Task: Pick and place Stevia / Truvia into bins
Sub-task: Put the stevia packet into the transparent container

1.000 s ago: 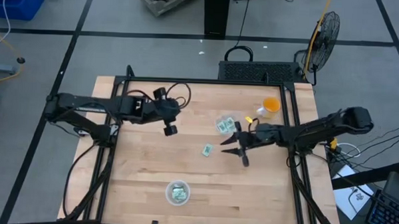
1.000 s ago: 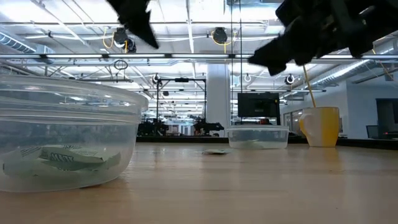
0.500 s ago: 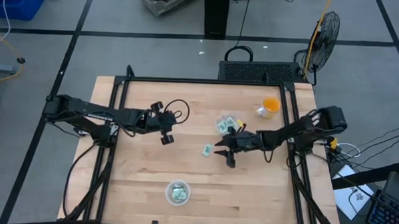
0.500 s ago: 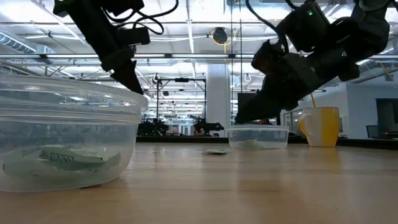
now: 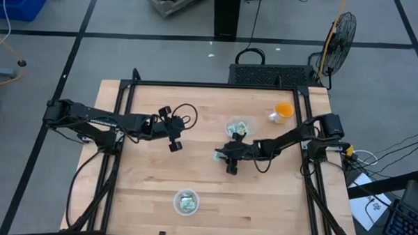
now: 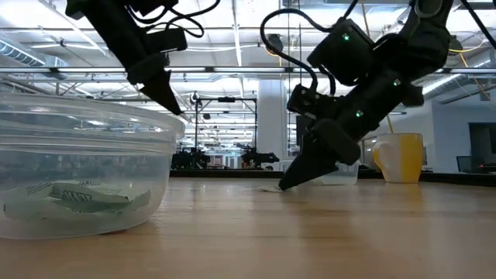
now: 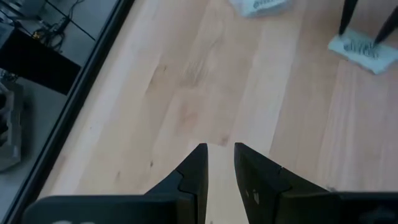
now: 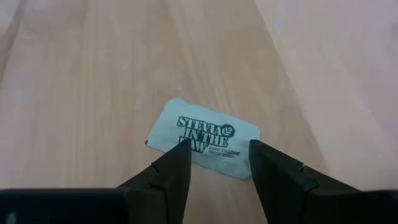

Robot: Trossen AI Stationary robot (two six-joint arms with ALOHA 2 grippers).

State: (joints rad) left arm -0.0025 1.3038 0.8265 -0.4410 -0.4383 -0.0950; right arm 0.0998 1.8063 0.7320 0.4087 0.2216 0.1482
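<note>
One green-and-white Stevia sachet (image 8: 204,138) lies flat on the wood (image 5: 217,156), between the two bowls. My right gripper (image 8: 217,155) is open and low over it (image 5: 223,160), a finger at each side of its near edge. In the low view the gripper's tip (image 6: 283,184) reaches the table top. The left gripper (image 5: 172,144) hangs above bare wood left of centre, its fingers (image 7: 221,149) a narrow gap apart, holding nothing. The near clear bowl (image 5: 186,202) and the far clear bowl (image 5: 238,127) each hold sachets. My right gripper comes at the sachet from above, slanting from the table's right, fingers (image 8: 174,171) open over its near edge (image 8: 186,152). I cannot tell whether the fingertips touch the paper. The sachet lies flat on the table.
A small orange cup (image 5: 284,111) stands near the far right corner, beyond the far bowl. The near bowl (image 6: 85,170) fills the left of the low view. A black frame rail (image 5: 217,85) runs round the table's edges. Bare wood (image 5: 144,178) lies left of the near bowl.
My right gripper has moved toward the table's left and come down until its tip is at the table over the loose sachet. The left gripper drew slightly toward the near and left edges early on, then kept still. The sachet has not moved.
</note>
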